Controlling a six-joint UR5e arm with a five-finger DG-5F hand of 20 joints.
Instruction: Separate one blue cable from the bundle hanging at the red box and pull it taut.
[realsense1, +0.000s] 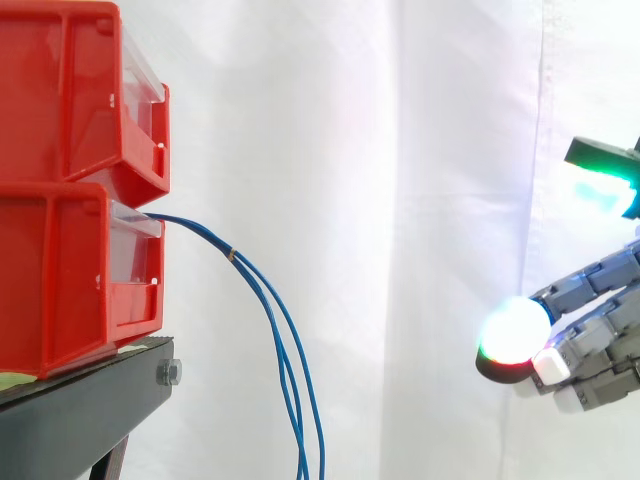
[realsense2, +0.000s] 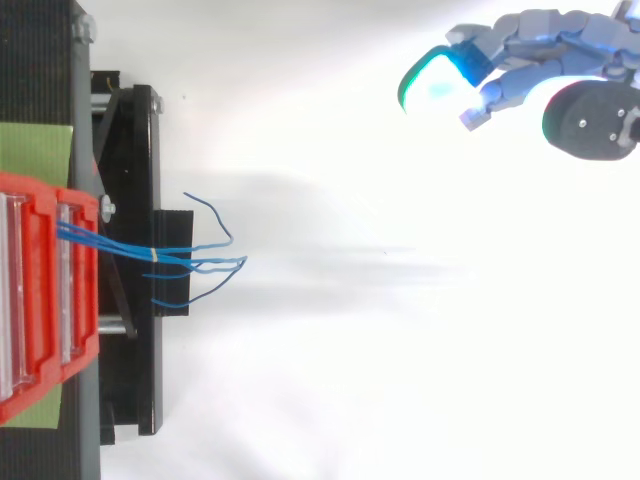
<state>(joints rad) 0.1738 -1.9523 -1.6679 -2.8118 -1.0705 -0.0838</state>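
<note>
We are seeing the blue cable bundle (realsense1: 232, 257) hanging from the lower red box (realsense1: 60, 270) at left. The hand (realsense1: 600, 300) is hovering well apart at right, fingers relaxed, holding nothing.

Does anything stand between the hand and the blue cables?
Nothing visible does. Only open space before the white curtain lies between the hand and the blue cables hanging from the lower red bin.
</note>
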